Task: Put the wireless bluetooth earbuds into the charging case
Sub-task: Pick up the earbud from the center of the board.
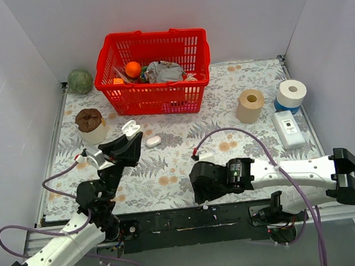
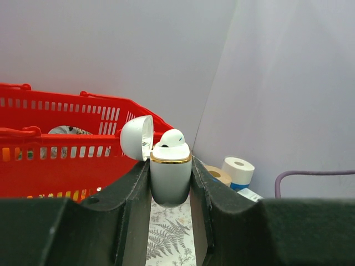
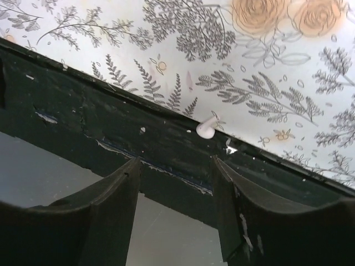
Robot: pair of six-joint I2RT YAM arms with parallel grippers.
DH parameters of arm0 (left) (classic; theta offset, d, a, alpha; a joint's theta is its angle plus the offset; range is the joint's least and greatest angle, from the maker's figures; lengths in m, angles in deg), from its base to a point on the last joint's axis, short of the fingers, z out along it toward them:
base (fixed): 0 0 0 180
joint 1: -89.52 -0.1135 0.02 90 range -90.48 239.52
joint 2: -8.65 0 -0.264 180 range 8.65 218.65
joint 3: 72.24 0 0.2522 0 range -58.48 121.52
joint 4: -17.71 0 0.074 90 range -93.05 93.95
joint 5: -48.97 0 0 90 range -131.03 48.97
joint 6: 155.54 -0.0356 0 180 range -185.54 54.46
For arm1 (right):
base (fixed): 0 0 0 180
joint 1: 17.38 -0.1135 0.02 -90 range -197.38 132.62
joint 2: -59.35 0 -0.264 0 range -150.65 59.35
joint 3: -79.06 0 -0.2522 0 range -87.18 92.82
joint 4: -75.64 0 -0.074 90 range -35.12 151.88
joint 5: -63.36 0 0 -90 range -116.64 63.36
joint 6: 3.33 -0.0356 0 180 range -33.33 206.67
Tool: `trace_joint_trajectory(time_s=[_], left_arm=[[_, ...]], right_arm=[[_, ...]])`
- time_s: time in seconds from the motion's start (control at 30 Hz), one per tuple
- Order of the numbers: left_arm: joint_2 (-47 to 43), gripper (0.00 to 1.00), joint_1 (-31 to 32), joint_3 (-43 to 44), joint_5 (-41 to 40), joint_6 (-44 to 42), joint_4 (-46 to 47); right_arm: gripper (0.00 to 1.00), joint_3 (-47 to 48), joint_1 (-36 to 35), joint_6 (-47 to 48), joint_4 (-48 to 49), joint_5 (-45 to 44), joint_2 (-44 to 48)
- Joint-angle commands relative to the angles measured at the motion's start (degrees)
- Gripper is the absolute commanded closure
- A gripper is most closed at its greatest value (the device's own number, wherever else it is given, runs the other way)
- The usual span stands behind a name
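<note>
The left claw (image 2: pixel 170 166) was clamped on the open case (image 2: pixel 169 188), held up above the left side of the table (image 1: pixel 229 141), with one earbud (image 2: pixel 171 138) seated in it. The right claw (image 3: pixel 175 183), fingers apart, hung over the near edge, where another earbud (image 3: pixel 206 128) lay just beside the black strip (image 3: pixel 111 122).

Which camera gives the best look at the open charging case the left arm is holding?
Left wrist: the charging case fills the middle, clamped in the left gripper, lid open, one earbud seated. Top external shows the case only as a small white shape. Right wrist does not show it.
</note>
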Motion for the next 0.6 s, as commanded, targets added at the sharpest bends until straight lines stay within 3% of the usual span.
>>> trace_joint_trajectory(time_s=[0.0,0.23,0.57], left_arm=[[-3.95,1.00,-0.26,-1.84,-1.37,0.77,-2.95],[-6.59,1.00,-0.26,-2.99,-2.87,2.53,-4.36],[-3.52,1.00,-0.26,-1.93,-0.49,3.94,-3.39]], right_arm=[[0.42,-2.39,-0.90,-12.85,-2.38,-0.29,1.85],[0.43,-6.26,-2.75,-17.71,0.52,-1.60,-1.91],[0.44,-8.38,-2.75,-14.21,7.38,-2.74,-7.46]])
